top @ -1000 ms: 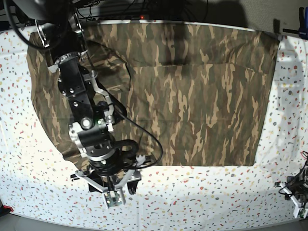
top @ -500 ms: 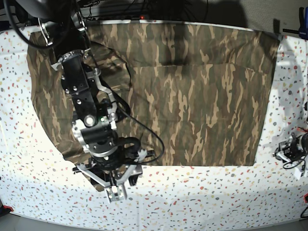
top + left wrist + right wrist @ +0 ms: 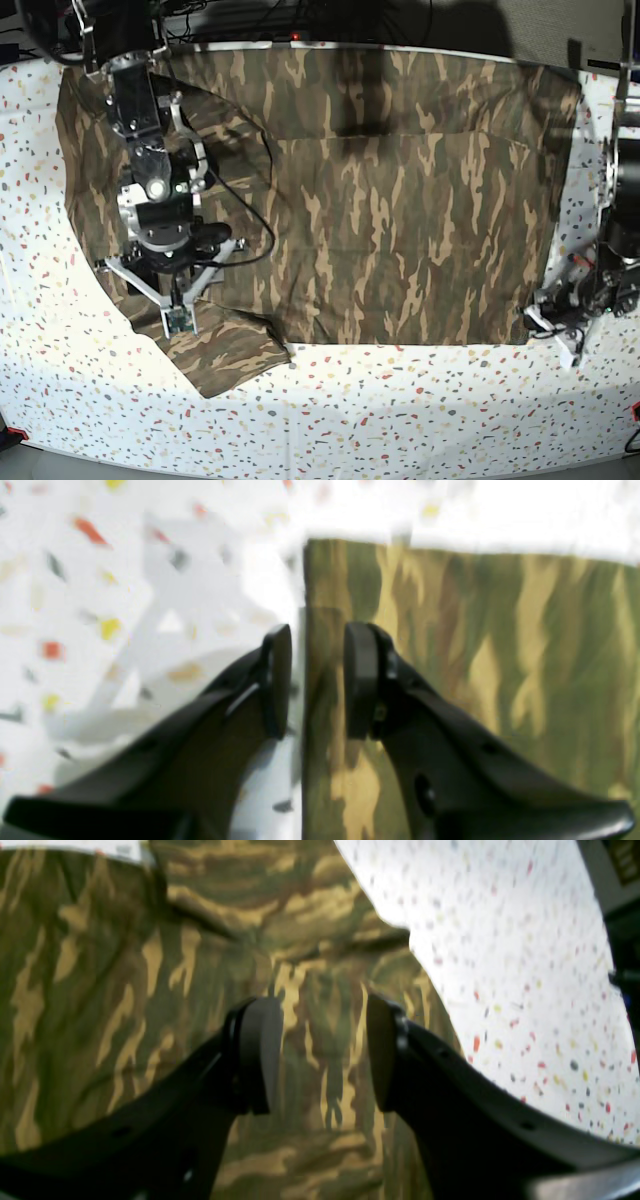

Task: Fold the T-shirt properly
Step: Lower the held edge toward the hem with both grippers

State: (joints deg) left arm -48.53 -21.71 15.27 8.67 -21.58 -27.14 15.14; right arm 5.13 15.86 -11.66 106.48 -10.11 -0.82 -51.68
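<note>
- right gripper (image 3: pixel 172 322) hangs over the T-shirt (image 3: pixel 400 200) near its sleeve end, jaws apart, holding nothing
- shirt lies flat on the speckled table (image 3: pixel 400 410), long axis running across
- left gripper (image 3: pixel 315 680), jaws apart and empty, straddles the shirt's near corner edge, so it looks closest to grab

Open tool (image 3: pixel 320 1055) above camouflage T-shirt (image 3: pixel 125 965)

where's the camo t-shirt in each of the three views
Base view: the T-shirt covers the middle and upper left.
Left wrist view: right half, its edge running between the open left tool.
Right wrist view: left and centre, under the open right tool.
Shared landmark: the speckled tablecloth.
</note>
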